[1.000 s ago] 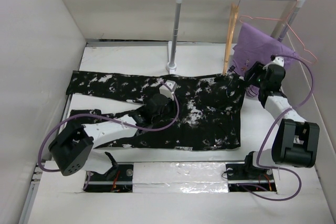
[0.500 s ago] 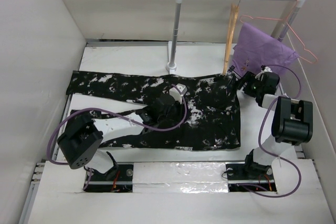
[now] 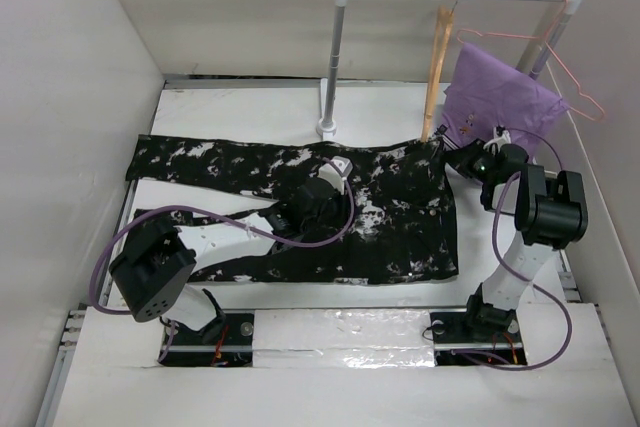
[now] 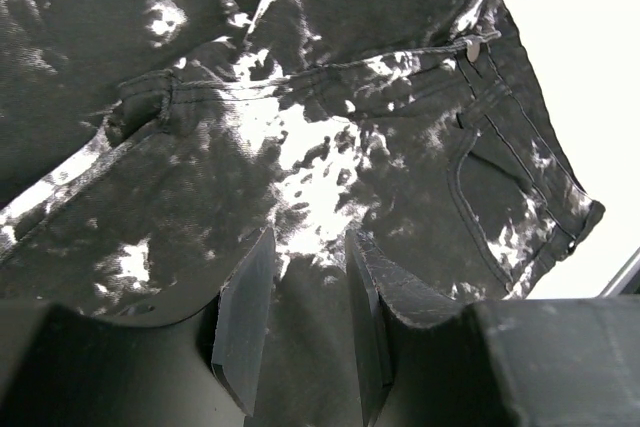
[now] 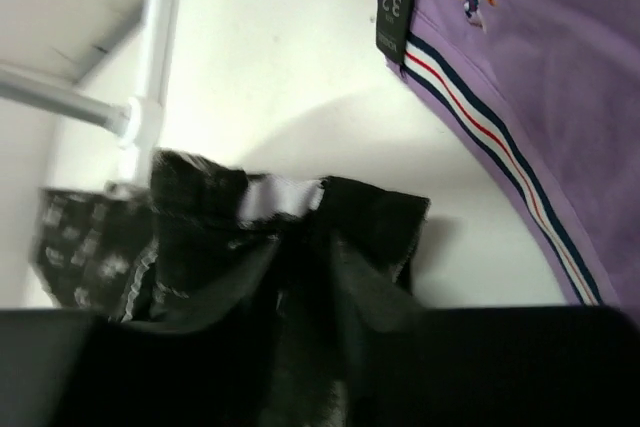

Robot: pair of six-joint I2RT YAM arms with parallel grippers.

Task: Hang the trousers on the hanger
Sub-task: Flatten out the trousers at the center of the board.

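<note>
Trousers: waist corner in R jaws, R arm upright.

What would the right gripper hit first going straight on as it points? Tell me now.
The trousers: the right gripper seems closed on their bunched waist edge. Past that lies bare table, then perhaps the rack post; depth is unclear.
</note>
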